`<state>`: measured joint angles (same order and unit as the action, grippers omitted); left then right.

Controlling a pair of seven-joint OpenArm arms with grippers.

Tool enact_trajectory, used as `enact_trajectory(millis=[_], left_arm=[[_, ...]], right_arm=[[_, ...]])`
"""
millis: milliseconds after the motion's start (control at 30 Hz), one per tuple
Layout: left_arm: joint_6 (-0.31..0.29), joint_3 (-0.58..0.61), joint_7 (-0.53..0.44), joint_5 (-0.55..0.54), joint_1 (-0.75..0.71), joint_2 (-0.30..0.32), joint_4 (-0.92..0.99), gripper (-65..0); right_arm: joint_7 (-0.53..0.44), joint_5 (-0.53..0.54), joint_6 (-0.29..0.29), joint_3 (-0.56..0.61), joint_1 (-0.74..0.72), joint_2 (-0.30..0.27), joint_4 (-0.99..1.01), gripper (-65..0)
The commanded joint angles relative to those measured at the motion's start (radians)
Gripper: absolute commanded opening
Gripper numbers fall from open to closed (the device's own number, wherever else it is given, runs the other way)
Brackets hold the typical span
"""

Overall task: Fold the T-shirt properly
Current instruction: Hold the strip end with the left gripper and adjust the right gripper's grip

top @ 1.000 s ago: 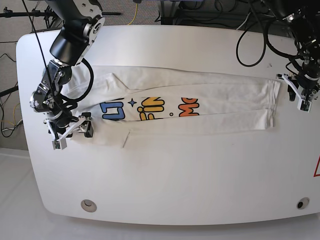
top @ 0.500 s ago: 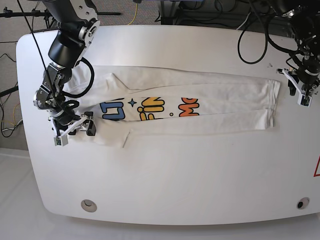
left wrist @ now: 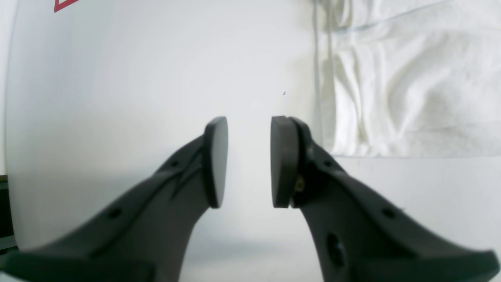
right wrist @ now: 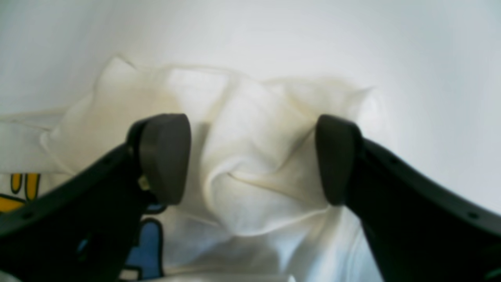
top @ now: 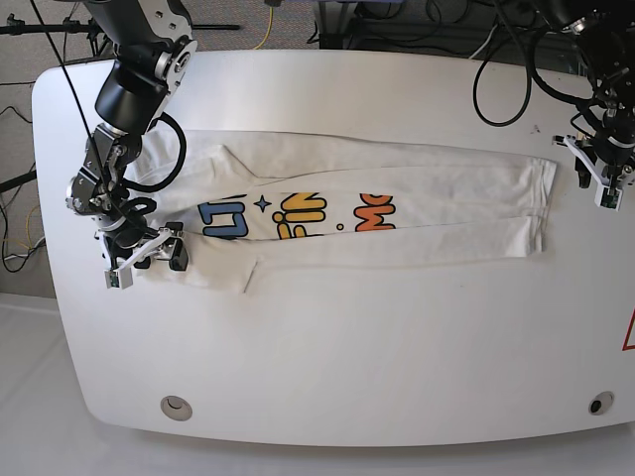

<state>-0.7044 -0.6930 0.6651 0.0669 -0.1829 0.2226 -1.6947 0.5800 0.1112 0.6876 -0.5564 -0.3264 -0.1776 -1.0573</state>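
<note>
My right gripper (right wrist: 252,158) spread wide, straddling bunched T-shirt (top: 397,203) edge; left gripper (left wrist: 249,160) narrowly parted over bare table (top: 347,337).

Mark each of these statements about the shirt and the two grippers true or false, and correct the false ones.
1. The T-shirt lies as a long band across the table. True.
2. The left gripper is clamped on the shirt's edge. False: its jaws stand apart over bare table, with the cloth off to one side.
3. The right gripper has its jaws open, one on each side of a bunched fold of cloth. True.
4. The printed lettering is hidden by the folds. False: blue, yellow and orange letters show along the middle of the band.
5. The right gripper is at the hem end. False: it is beside the blue letters.
</note>
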Motion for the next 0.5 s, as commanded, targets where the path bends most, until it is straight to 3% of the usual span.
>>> enact_trajectory(millis=[0,67,267,467], left_arm=[[0.006,-0.003,-0.017,-0.011,0.010,0.018,-0.021,-47.2],[0.006,-0.003,-0.017,-0.011,0.010,0.018,-0.021,-47.2],[0.006,-0.001,-0.017,-0.011,0.012,0.018,-0.020,-47.2],[0.006,-0.001,-0.017,-0.011,0.013,0.018,-0.018,-47.2]], right_arm=[[-0.022,0.022,0.007,0.000,-0.029,-0.010,-0.016,-26.1],[-0.022,0.022,0.007,0.000,-0.029,-0.010,-0.016,-33.8],[-0.022,0.022,0.007,0.000,-0.029,-0.001,-0.013,-65.0],[-0.022,0.022,0.007,0.000,-0.027,0.013,-0.013,-64.0]])
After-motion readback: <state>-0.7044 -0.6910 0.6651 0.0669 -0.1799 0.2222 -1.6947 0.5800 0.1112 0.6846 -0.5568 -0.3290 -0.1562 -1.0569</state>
